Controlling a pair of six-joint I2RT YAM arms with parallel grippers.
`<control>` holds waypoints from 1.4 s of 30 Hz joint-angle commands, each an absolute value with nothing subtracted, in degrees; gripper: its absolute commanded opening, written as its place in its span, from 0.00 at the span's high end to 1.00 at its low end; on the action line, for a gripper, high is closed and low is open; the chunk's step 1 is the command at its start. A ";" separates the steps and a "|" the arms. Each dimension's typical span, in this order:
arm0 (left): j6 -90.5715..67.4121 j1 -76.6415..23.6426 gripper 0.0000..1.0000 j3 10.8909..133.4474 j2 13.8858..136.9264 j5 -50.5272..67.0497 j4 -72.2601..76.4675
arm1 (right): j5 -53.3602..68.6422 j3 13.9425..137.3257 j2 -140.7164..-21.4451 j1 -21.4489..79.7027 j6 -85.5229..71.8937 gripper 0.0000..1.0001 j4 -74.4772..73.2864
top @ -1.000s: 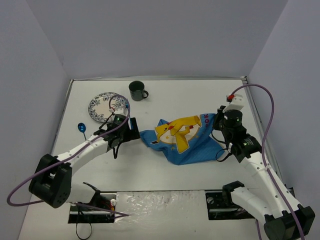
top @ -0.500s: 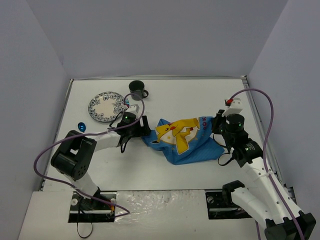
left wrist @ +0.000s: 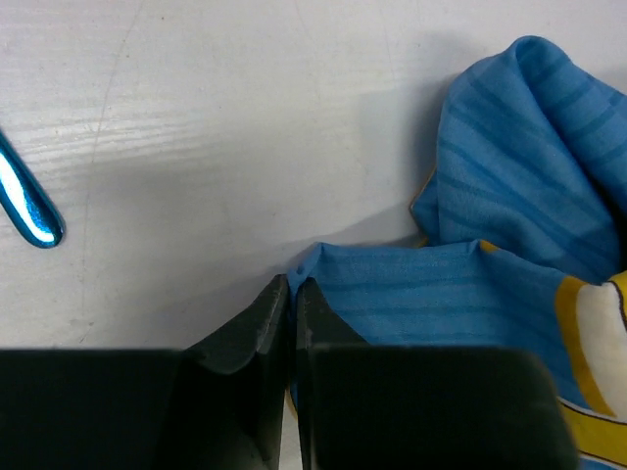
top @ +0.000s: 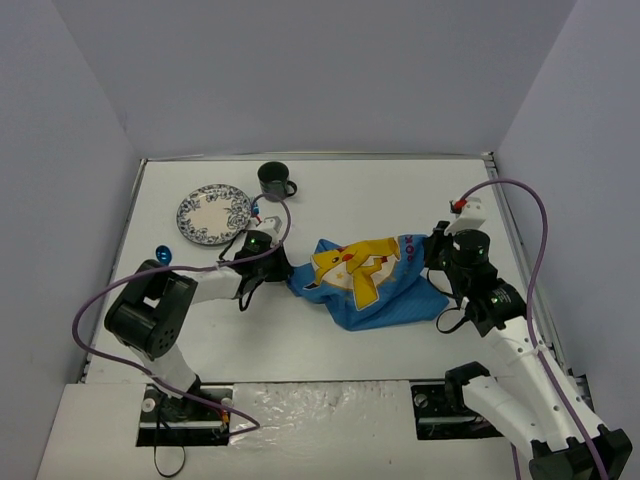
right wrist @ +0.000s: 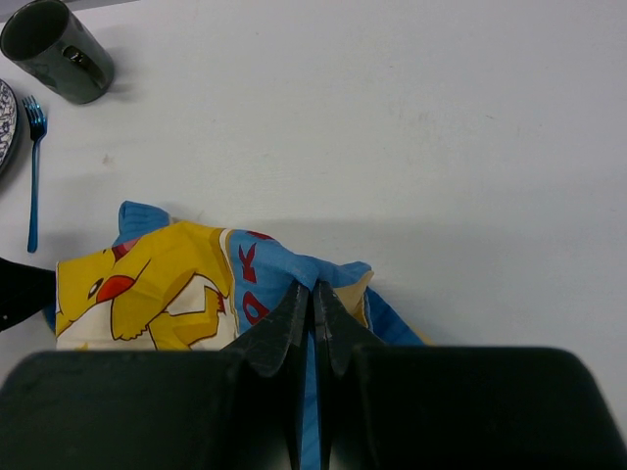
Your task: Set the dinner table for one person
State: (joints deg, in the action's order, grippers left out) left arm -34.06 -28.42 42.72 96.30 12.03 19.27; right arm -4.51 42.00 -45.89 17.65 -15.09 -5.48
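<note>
Two grippers pinch one cloth at opposite ends.
Table (top: 400, 190): white, spans the whole view under everything, arm bases at its near edge. Far left, a blue spoon (top: 163, 254) lies close to the left edge. Patterned plate (top: 215, 213) sits farther back, with a blue fork (right wrist: 34, 166) just right of it. Dark cup (top: 275, 180) is farthest back, upright, handle to the right. Left gripper (left wrist: 291, 294) is low over the table, jaws closed together on the cloth's (top: 365, 280) left corner. Cloth is blue with a yellow cartoon print, crumpled, lying centre-right on the table. Right gripper (right wrist: 313, 294) has its jaws pressed together on a fold at the cloth's right edge. Cloth lies apart from plate, fork and cup.
</note>
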 commanded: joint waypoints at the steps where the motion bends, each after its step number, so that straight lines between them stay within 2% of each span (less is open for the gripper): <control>1: -33.91 -28.56 1.00 44.37 88.87 11.63 16.73 | -4.71 44.98 -45.44 17.23 -14.53 1.00 -2.17; 10: -28.21 -28.39 1.00 52.69 68.46 0.05 -2.32 | -9.33 53.82 -47.33 16.97 -12.08 1.00 -4.28; 20: -21.25 -28.30 1.00 57.86 56.92 -6.46 -6.25 | -14.98 61.82 -48.50 16.74 -10.07 1.00 -4.80; 28: -15.93 -28.39 1.00 62.80 51.66 -3.90 -6.31 | -16.97 67.28 -46.44 16.70 -7.12 1.00 -4.79; 36: -12.24 -28.48 1.00 67.94 44.78 0.08 -9.14 | -17.58 69.41 -39.57 16.70 -5.19 1.00 -5.61; 42: -13.35 -28.56 1.00 68.71 38.10 7.48 -10.07 | -17.18 71.40 -33.95 16.79 -5.43 1.00 -8.44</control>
